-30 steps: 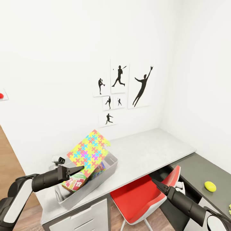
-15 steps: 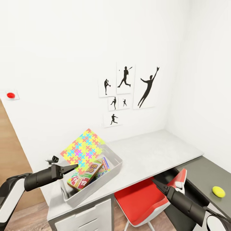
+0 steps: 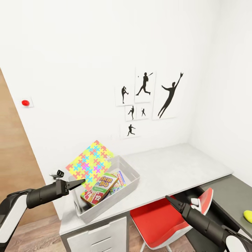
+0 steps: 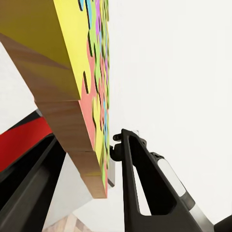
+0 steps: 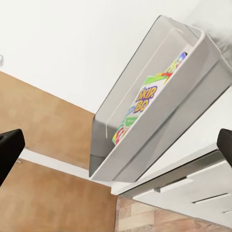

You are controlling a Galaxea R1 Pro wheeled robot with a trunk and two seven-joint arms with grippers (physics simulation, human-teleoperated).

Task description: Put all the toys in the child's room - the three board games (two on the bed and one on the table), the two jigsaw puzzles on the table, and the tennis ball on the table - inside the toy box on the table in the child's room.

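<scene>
Left gripper [image 3: 77, 183]: closed on the lower edge of a jigsaw puzzle [image 3: 90, 163]; the left wrist view shows the board's thick edge [image 4: 72, 130] clamped between the two fingers. The board stands tilted, rising up and away from the gripper, over the near-wall end of the toy box [image 3: 131, 185].

Toy box: sits on the light grey worktop [image 3: 175, 171], directly ahead of and below the left gripper. It holds the Skip-Bo game [image 3: 101, 187] and at least one other printed box [image 3: 120, 178] beside it; the exact count of boxes inside cannot be confirmed.

Right gripper [image 3: 172, 202]: its fingertips sit at opposite edges of the right wrist view, so it is wide open, and it holds nothing. It hangs low in front of the worktop, above a red chair [image 3: 157, 220]. The tennis ball [image 3: 248, 216] lies well off to this gripper's right on the lower dark section — not yet collected.

Risks noted:
- The puzzle is held by one edge only. Judged likely to pivot in the grip if swung quickly.
- Released at this tilt, the board could lean on the rim or tip outward against the wall rather than drop flat — cause: much of it stands above the box rather than in it.
- The second puzzle's location cannot be determined.
</scene>
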